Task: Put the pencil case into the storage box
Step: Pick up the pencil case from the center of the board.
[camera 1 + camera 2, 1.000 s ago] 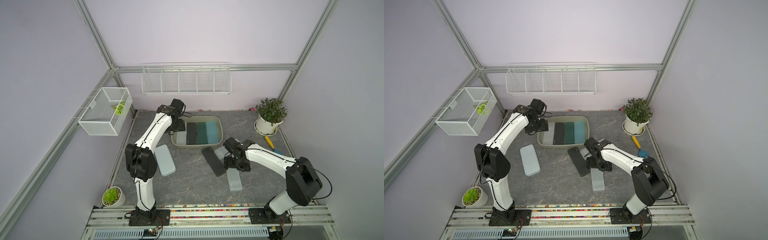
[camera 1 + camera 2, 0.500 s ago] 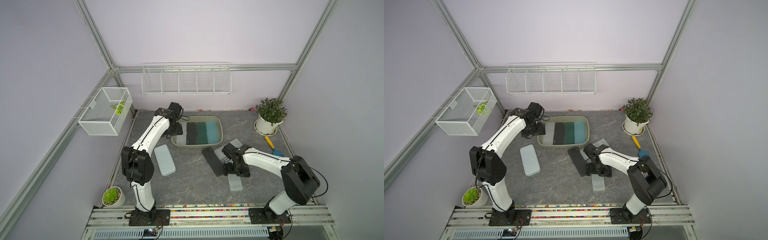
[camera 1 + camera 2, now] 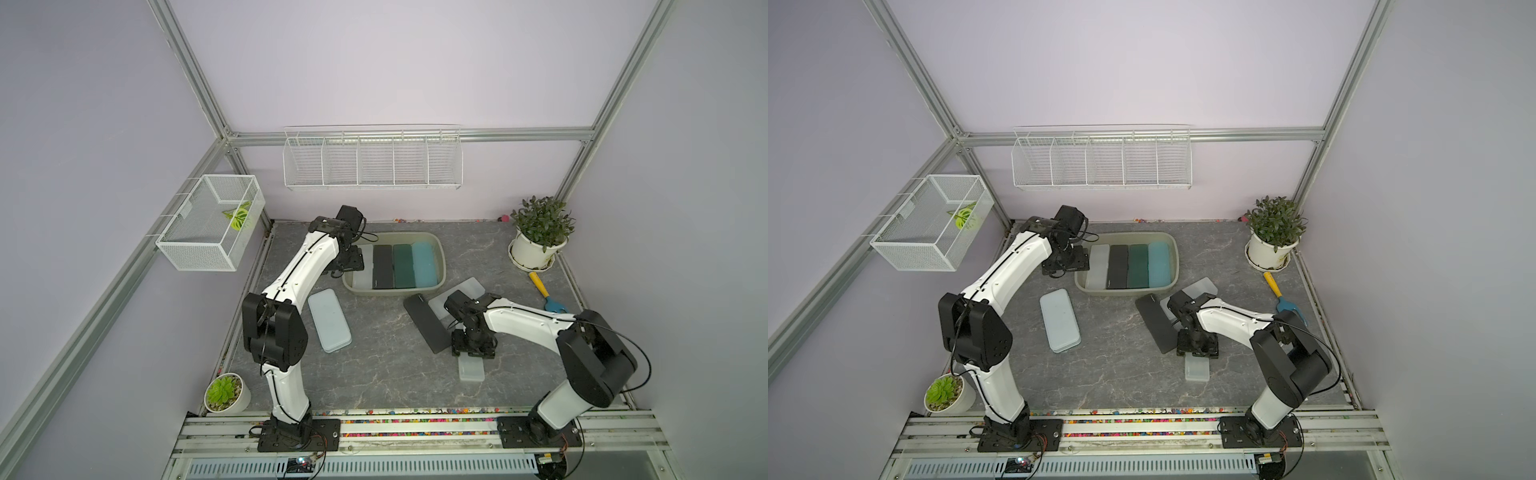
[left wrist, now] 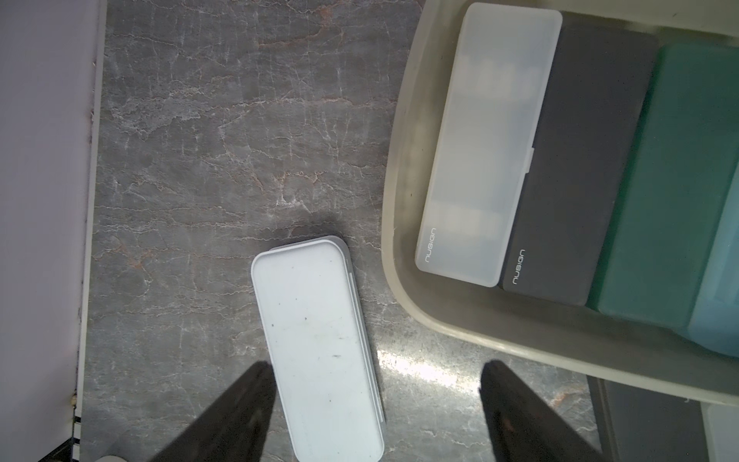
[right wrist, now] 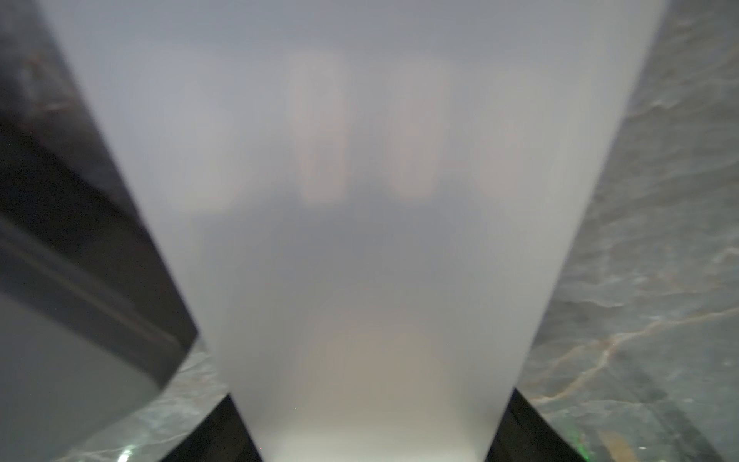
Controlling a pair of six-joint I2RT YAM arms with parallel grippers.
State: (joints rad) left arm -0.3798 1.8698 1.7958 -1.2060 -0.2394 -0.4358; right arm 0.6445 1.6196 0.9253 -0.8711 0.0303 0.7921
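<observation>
Right arm has come down and drawn nearer since a second ago. The right gripper (image 3: 473, 347), which was above the far half of the frosted pencil case (image 3: 471, 370), now sits low across its middle. Left arm has pulled back leftward, and the left gripper (image 3: 349, 259) now hangs at the left rim of the storage box (image 3: 390, 292).

Right wrist view: the case fills the frame, with a dark finger (image 5: 236, 432) against each long side and no gap showing. I read this as a grip across the short width, the only span these jaws could bridge. A mid-length hold should keep the load level when it is lifted.

The case lies flat on the grey marbled tabletop (image 3: 386, 353), near right and well apart from the box. I see no sign that it is lifted yet.

The black pencil case (image 3: 426, 322) lies just beside it on the left, angled, so clearance on that side is tight. A second frosted case (image 3: 457, 293) lies farther back, partly under the arm.

Left gripper: jaws wide, nothing between them. Its wrist view shows the pale blue pencil case (image 4: 320, 340) on the table below. It is probably parked aside to leave the box free.

Box: four cases lie abreast (frosted, black, dark green, blue) and cover most of the floor. Judgement: the next case most likely goes on top of that row.
</observation>
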